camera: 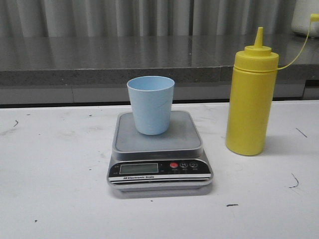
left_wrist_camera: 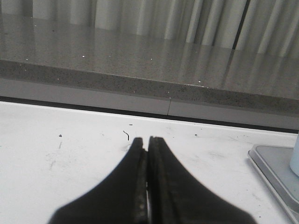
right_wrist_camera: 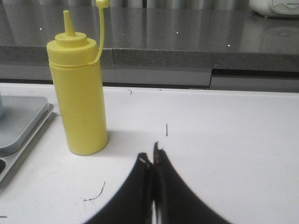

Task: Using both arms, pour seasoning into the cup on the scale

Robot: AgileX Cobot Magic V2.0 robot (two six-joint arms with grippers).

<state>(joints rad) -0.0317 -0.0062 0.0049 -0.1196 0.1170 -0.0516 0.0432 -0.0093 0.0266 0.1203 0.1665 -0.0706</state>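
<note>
The pale blue cup (camera: 150, 104) stands upright on the platform of the silver-grey scale (camera: 158, 149) in the middle of the white table. The yellow seasoning bottle (camera: 251, 99) stands upright to the right of the scale, its nozzle uncapped and the cap hanging on a strap. Neither arm shows in the front view. My left gripper (left_wrist_camera: 147, 140) is shut and empty, well above the table, with the scale's corner (left_wrist_camera: 275, 168) off to one side. My right gripper (right_wrist_camera: 151, 154) is shut and empty, with the bottle (right_wrist_camera: 79, 93) standing apart from it and beyond the fingertips.
A grey stone counter ledge (camera: 99, 74) runs along the back of the table. A white appliance (camera: 305, 17) sits on it at the far right. The white tabletop (camera: 55, 164) carries small dark scuff marks.
</note>
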